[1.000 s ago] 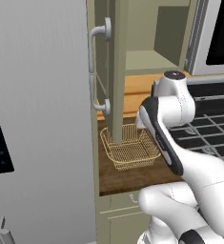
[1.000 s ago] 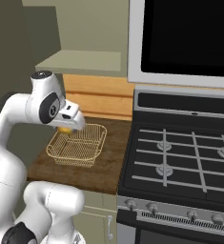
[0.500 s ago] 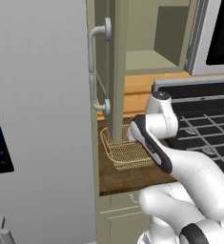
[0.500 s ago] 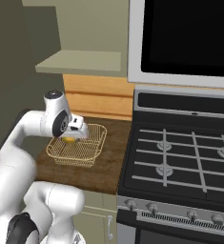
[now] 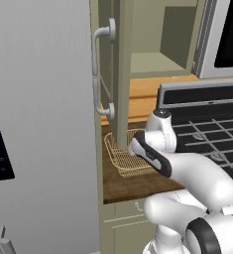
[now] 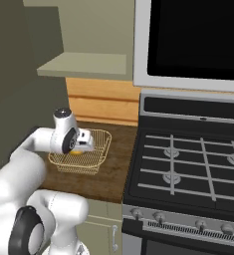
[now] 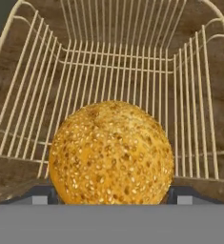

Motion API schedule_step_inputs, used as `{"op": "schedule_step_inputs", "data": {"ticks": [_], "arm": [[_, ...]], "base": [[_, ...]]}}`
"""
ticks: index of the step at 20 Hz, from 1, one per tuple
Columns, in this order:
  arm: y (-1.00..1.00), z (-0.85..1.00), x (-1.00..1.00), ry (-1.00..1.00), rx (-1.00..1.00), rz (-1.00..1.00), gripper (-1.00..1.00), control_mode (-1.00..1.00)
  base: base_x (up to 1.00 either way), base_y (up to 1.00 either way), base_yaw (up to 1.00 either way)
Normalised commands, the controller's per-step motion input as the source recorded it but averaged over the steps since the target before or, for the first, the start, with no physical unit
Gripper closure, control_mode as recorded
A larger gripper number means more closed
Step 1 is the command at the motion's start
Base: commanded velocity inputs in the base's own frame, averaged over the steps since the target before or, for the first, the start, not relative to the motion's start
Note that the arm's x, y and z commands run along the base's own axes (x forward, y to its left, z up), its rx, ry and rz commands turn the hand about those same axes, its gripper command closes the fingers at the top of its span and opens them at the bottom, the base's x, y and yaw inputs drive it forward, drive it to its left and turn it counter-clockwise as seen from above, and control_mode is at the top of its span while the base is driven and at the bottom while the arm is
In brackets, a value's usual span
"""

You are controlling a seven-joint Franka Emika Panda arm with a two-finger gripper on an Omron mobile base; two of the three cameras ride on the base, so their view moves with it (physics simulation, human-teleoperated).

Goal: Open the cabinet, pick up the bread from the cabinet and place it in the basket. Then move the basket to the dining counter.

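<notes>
One seeded golden bread bun sits between the two dark fingertips of the pincer, whose jaws stand wide on either side of it. Pincer and bun are low inside the wire basket, which rests on the brown wood surface beside the stove. Above, the cabinet door hangs open.
</notes>
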Motion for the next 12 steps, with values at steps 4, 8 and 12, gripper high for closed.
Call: {"op": "schedule_step_inputs", "data": {"ticks": [4,8,12], "arm": [[0.02,-0.16,0.48,0.05,0.0,0.05,1.0,-1.0],[0.09,-0.21,0.47,0.05,0.0,0.03,1.0,-1.0],[0.03,-0.23,0.38,0.05,0.0,0.04,1.0,-1.0]], "base": [[0.0,0.0,0.0],[0.0,0.0,0.0],[0.0,0.0,0.0]]}}
